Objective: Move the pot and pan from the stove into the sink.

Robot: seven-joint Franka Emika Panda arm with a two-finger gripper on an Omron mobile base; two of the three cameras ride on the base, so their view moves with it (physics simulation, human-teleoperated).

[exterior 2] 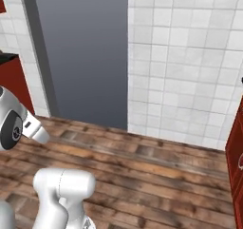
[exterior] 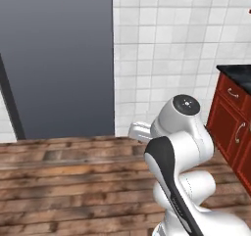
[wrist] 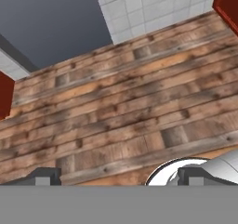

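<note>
The pot, the pan, the stove and the sink are out of view. In the hand view my gripper (wrist: 118, 177) looks down at a wooden plank floor (wrist: 121, 107). Its two dark fingertips (wrist: 46, 176) stand far apart at the bottom edge, open, with nothing between them. The white arm (exterior: 181, 147) is folded up in the lower right of the left base view and rises at the lower left of the right base view as the arm (exterior 2: 19, 123).
A tall grey panel (exterior: 59, 59) and a white tiled wall (exterior: 171, 44) stand ahead. Red cabinets (exterior: 230, 117) under a black countertop (exterior: 240, 76) are on the right. Another red cabinet (exterior 2: 12, 85) is on the left. Open wooden floor (exterior 2: 142, 176) lies between.
</note>
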